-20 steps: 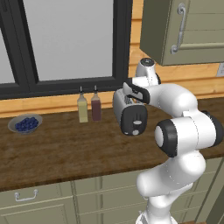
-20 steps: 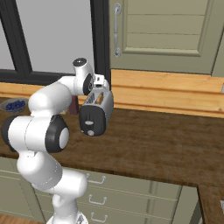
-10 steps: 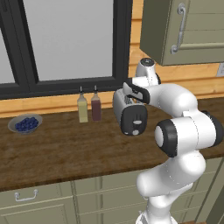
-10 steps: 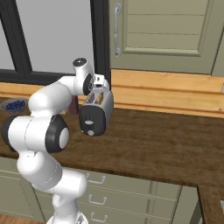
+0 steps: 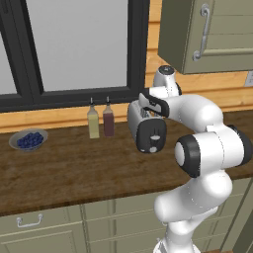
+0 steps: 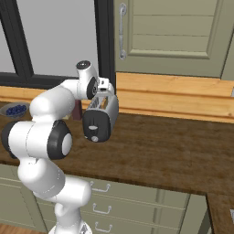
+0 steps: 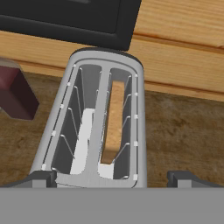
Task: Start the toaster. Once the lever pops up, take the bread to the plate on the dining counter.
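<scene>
Left base view: the white arm's gripper (image 5: pixel 148 105) hovers over the rounded silver-grey toaster with a black end panel (image 5: pixel 147 129), near the back edge of the wooden surface (image 5: pixel 74 168), beside 2 bottles (image 5: pixel 100 120).

Right base view: the gripper sits just above the toaster's slots.

Hand view: the pale tan bread slice (image 7: pixel 114 119) sits low in the right slot; the jaws stand wide apart, holding nothing. Judged from this, toasting is unfinished and the carry to the plate remains.
</scene>
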Available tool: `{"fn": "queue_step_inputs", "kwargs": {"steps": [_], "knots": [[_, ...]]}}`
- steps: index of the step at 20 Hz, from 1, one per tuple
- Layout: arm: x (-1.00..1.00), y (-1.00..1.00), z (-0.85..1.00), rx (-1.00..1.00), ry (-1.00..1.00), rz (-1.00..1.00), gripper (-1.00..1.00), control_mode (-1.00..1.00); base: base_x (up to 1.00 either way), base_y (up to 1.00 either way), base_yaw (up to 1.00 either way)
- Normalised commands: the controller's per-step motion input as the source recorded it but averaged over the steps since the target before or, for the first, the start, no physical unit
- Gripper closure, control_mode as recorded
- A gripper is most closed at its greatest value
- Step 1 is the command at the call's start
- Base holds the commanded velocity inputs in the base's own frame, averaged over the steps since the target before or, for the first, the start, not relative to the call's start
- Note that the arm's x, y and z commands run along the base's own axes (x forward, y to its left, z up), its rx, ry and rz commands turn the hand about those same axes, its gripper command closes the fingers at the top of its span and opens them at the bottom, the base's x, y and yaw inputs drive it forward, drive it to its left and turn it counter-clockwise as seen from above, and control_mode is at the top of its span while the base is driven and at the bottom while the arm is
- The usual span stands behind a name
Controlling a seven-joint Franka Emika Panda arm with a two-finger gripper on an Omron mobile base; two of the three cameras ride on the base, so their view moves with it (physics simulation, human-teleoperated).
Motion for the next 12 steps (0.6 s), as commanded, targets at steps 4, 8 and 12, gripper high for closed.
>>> {"fn": "queue_step_inputs", "kwargs": {"steps": [4,8,12], "knots": [[0.0,0.0,0.0,0.0,0.0,0.0,-1.0,-1.0,0.0,0.0,0.0],[0.0,0.0,0.0,0.0,0.0,0.0,-1.0,-1.0,0.0,0.0,0.0],[0.0,0.0,0.0,0.0,0.0,0.0,-1.0,-1.0,0.0,0.0,0.0]]}}
